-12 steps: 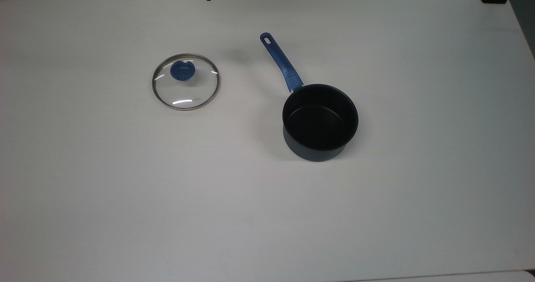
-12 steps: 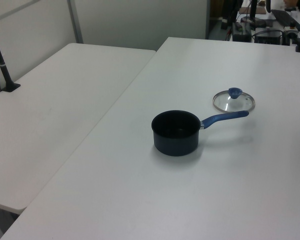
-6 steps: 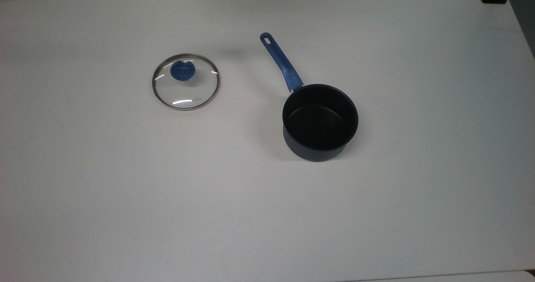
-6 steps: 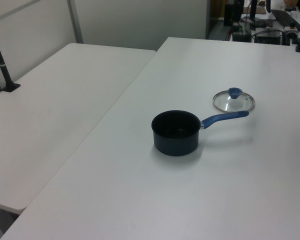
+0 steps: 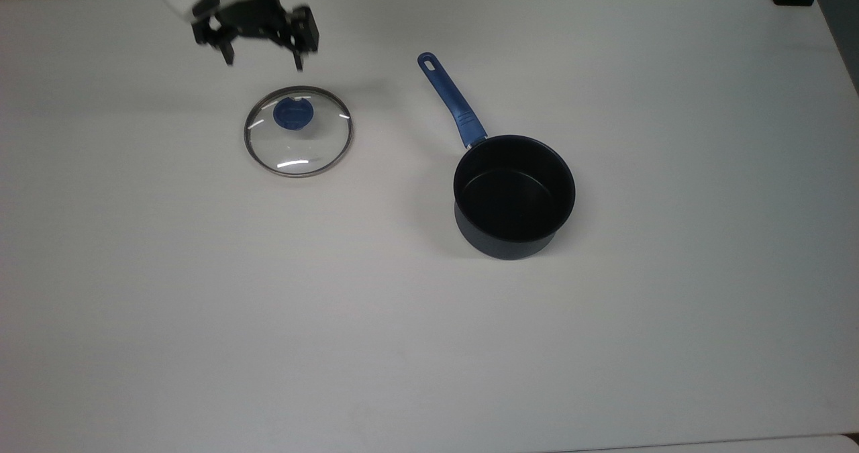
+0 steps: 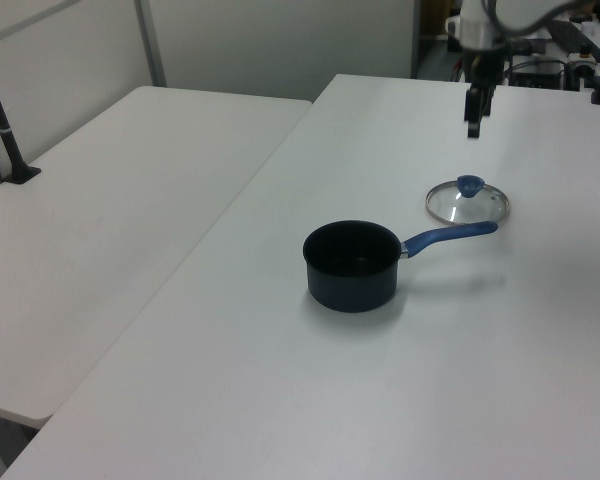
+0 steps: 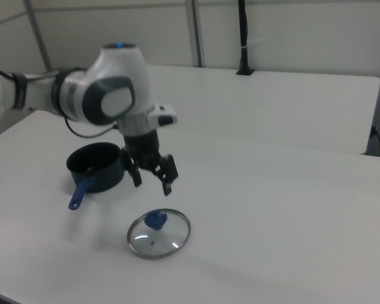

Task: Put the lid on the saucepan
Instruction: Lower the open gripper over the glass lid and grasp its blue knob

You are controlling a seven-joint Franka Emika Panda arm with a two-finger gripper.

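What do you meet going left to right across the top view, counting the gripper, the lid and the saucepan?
Gripper, open and above the white table, then the lid lying flat on the table, then the saucepan, whose blue handle points toward the top view's upper left.

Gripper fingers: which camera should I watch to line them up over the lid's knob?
The right view. It shows the gripper side-on, open, above the lid and its blue knob. The top view shows the gripper spread, beyond the lid's rim. In the left view the gripper looks narrow, fingers overlapping.
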